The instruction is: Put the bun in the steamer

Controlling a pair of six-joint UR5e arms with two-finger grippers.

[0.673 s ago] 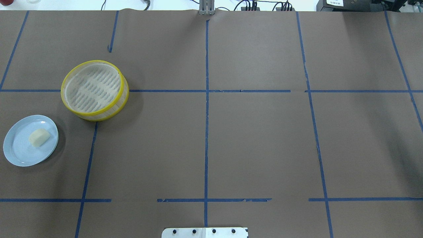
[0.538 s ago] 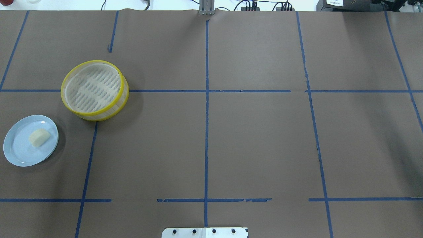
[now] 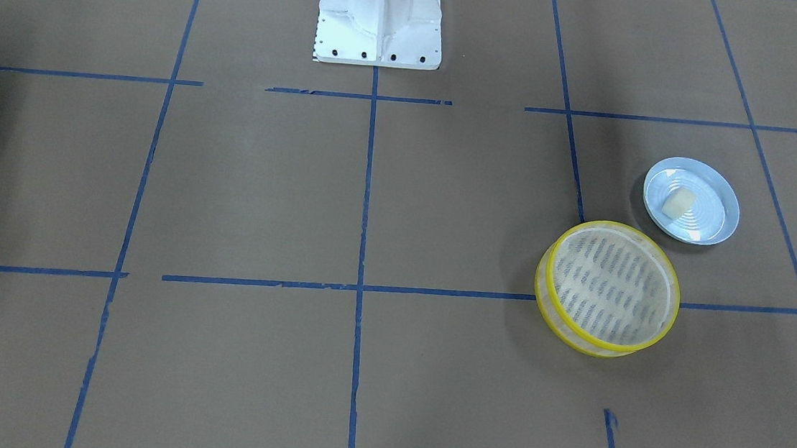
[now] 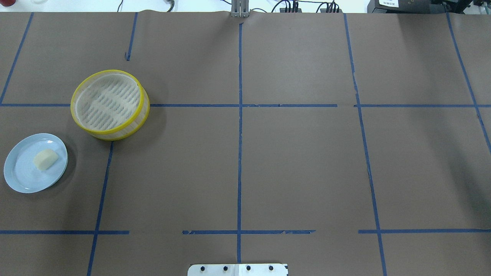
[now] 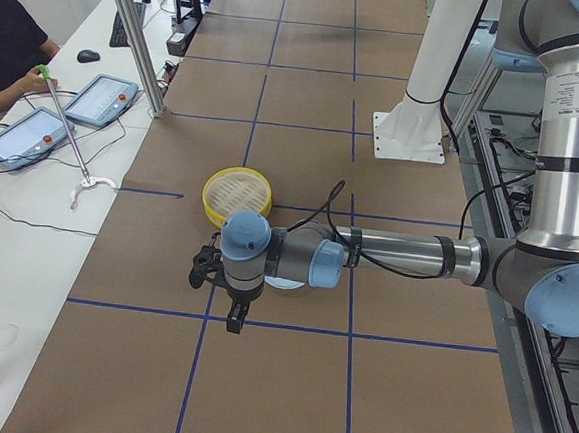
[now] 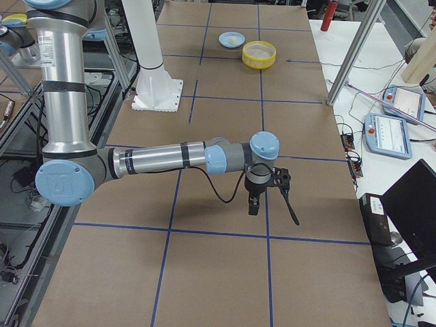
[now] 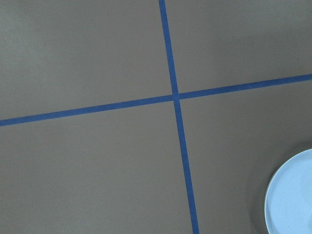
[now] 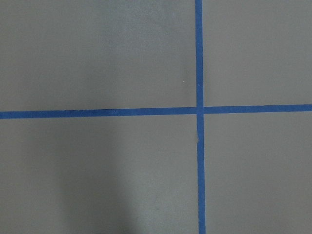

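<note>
The bun point(image 4: 46, 159) is a small cream-white lump lying on a light blue plate point(image 4: 21, 176) at the table's left edge; it also shows in the front-facing view point(image 3: 678, 203). The steamer point(image 4: 128, 130), round with yellow rims and a slotted floor, stands empty just beyond the plate, as the front-facing view point(image 3: 563, 325) shows. My left gripper point(image 5: 230, 307) shows only in the exterior left view, hovering beside the plate; I cannot tell if it is open. My right gripper point(image 6: 271, 203) shows only in the exterior right view, far from both; its state is unclear.
The table is covered in brown paper with blue tape lines. The robot's white base point(image 3: 381, 13) stands at the near middle edge. The left wrist view catches the plate's rim point(image 7: 292, 200) at its lower right. An operator and tablets point(image 5: 98, 96) are beside the table.
</note>
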